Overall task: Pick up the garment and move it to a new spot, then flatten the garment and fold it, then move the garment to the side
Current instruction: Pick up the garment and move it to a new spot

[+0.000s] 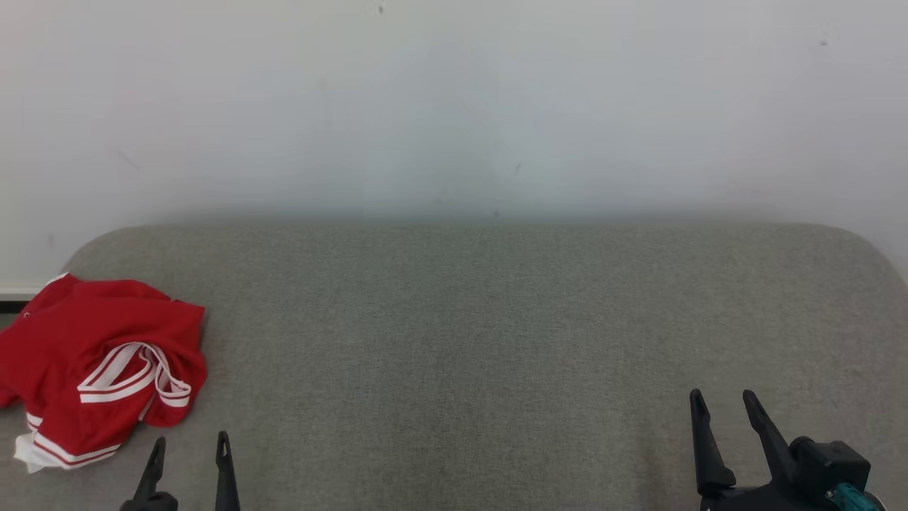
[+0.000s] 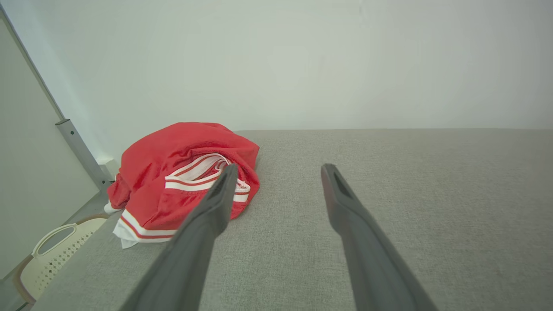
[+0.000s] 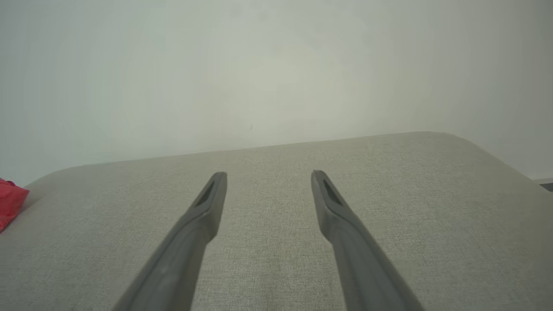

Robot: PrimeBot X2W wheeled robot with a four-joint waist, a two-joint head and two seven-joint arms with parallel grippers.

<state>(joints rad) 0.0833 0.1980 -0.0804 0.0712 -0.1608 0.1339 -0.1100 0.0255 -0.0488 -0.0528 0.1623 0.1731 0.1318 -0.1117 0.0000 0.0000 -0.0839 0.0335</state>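
The garment [image 1: 99, 358] is a crumpled red piece with white stripes, heaped at the left edge of the grey fabric surface [image 1: 461, 341]. In the left wrist view the garment [image 2: 173, 172] lies ahead and to the left of my fingers. My left gripper [image 1: 190, 446] stands open near the front edge, just right of the heap, with nothing between its fingers [image 2: 216, 203]. My right gripper [image 1: 723, 403] is open far to the right, over bare fabric. A red corner of the garment [image 3: 11, 203] shows at the left border of the right wrist view.
A pale wall [image 1: 454, 106] rises behind the surface, whose back corners are rounded. Off the left edge, low down, stands a cream perforated basket [image 2: 56, 255], beside a grey metal post [image 2: 82, 153].
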